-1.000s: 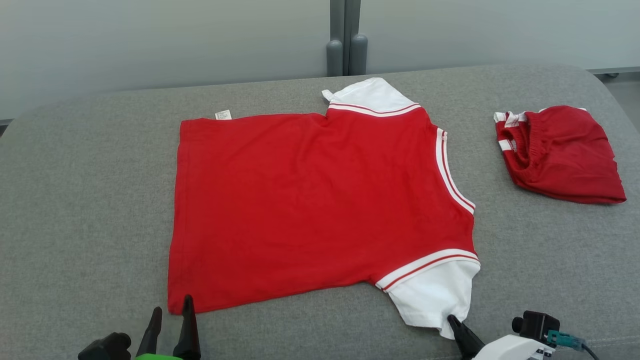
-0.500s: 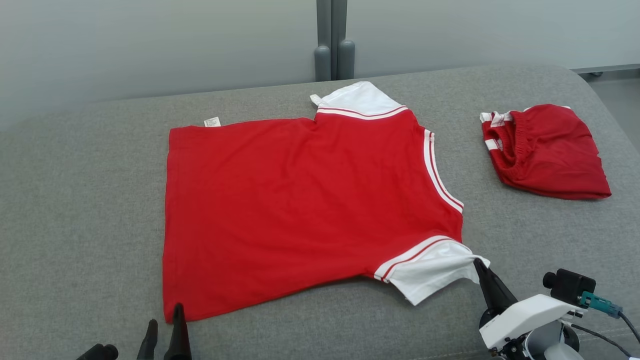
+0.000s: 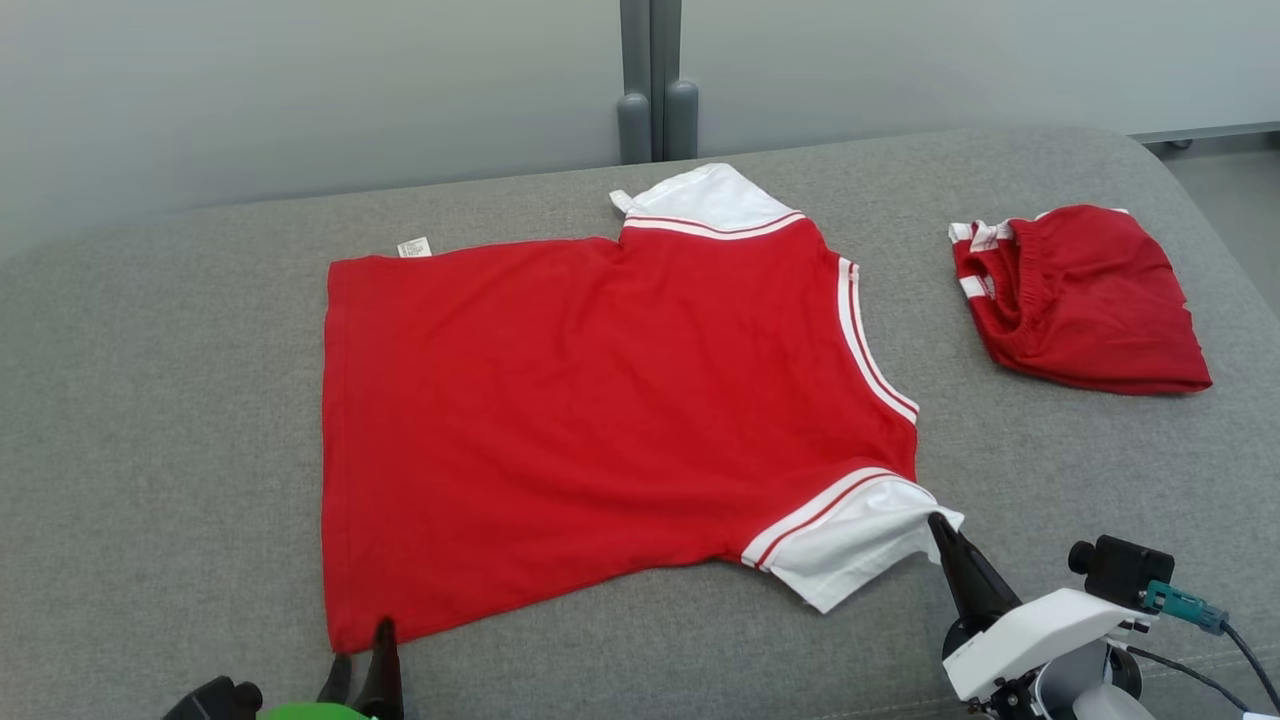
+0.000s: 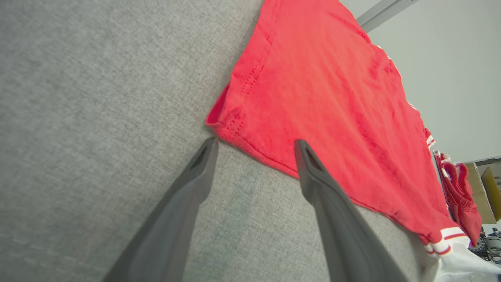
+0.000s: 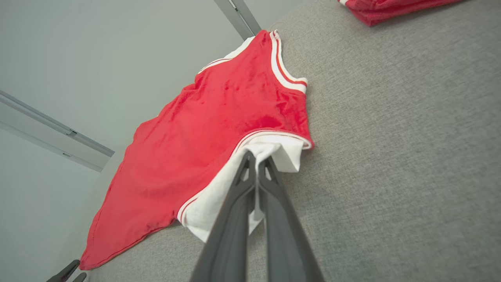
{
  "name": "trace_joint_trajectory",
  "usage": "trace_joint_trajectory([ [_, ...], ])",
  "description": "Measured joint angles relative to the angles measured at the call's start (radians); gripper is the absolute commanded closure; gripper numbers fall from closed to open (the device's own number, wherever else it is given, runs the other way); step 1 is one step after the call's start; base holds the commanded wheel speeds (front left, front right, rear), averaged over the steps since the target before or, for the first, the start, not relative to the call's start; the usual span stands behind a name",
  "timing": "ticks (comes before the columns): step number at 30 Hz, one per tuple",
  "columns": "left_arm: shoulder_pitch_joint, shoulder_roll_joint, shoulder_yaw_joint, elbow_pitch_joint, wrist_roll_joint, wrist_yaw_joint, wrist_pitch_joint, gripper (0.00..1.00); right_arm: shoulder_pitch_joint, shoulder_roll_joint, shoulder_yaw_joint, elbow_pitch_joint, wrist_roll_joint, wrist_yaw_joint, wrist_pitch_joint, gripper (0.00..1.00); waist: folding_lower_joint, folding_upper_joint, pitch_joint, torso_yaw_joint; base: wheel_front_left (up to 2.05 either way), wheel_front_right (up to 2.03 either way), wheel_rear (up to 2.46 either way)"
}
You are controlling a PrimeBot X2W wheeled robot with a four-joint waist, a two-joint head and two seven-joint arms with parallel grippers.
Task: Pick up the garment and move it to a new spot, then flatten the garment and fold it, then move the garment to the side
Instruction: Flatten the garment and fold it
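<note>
A red shirt (image 3: 600, 420) lies flat on a grey cushion (image 3: 150, 400). The right gripper (image 5: 256, 156) is pinched shut on its white near sleeve (image 3: 850, 545). The left gripper (image 4: 256, 141), fingers spread wide, holds nothing; its tips sit at the shirt's near hem corner.
</note>
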Motion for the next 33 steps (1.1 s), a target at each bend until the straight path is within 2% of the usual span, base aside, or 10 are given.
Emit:
trace_joint_trajectory([
  [7, -0.062, 0.000, 0.001, 0.054, -0.016, 0.026, -0.001, 0.00, 0.000, -0.001, 0.020, -0.014, -0.002, 0.003, 0.001, 1.00, 0.0000, 0.0000, 0.016, -0.009, 0.00, 0.00, 0.00],
  [8, -0.063, 0.000, 0.001, 0.063, -0.017, 0.029, -0.002, 0.04, -0.001, -0.001, 0.021, -0.015, -0.003, 0.004, 0.001, 1.00, 0.0000, 0.0000, 0.019, -0.011, 0.00, 0.00, 0.00],
  [12, -0.084, 0.000, -0.003, 0.087, -0.030, 0.037, -0.003, 0.07, -0.002, -0.003, 0.021, -0.016, -0.009, 0.004, 0.001, 1.00, 0.0000, 0.0000, 0.027, -0.017, 0.00, 0.00, 0.00],
  [14, -0.092, 0.000, -0.004, 0.093, -0.034, 0.037, -0.005, 0.15, -0.002, -0.005, 0.020, -0.016, -0.009, 0.004, 0.001, 1.00, 0.0000, 0.0000, 0.029, -0.017, 0.00, 0.00, 0.00],
  [16, -0.103, 0.000, -0.005, 0.099, -0.042, 0.037, -0.012, 0.36, -0.002, -0.006, 0.021, -0.017, -0.009, 0.004, 0.001, 1.00, 0.0000, 0.0000, 0.032, -0.018, 0.00, 0.00, 0.00],
  [18, -0.117, 0.000, -0.007, 0.111, -0.052, 0.037, -0.012, 0.70, -0.003, -0.006, 0.021, -0.019, -0.009, 0.004, 0.001, 1.00, 0.0000, 0.0000, 0.034, -0.018, 0.00, 0.00, 0.00],
  [19, -0.122, 0.000, -0.008, 0.114, -0.052, 0.037, -0.017, 0.93, -0.004, -0.006, 0.021, -0.020, -0.009, 0.004, 0.001, 1.00, 0.0000, 0.0000, 0.035, -0.019, 0.00, 0.00, 0.00],
  [20, -0.125, 0.000, -0.008, 0.116, -0.053, 0.037, -0.021, 1.00, -0.005, -0.006, 0.021, -0.020, -0.009, 0.004, 0.001, 1.00, 0.0000, 0.0000, 0.036, -0.019, 0.00, 0.00, 0.00],
  [25, -0.144, -0.002, -0.007, 0.113, -0.058, 0.025, -0.048, 1.00, -0.016, -0.010, 0.020, -0.032, -0.009, 0.004, -0.004, 1.00, 0.0000, 0.0000, 0.038, -0.018, 0.00, 0.00, 0.00],
  [33, -0.166, -0.005, 0.047, 0.046, -0.058, -0.028, -0.073, 1.00, -0.033, -0.040, -0.027, -0.072, -0.008, 0.004, -0.036, 1.00, 0.0000, 0.0000, 0.028, -0.006, 0.00, 0.00, 0.00],
])
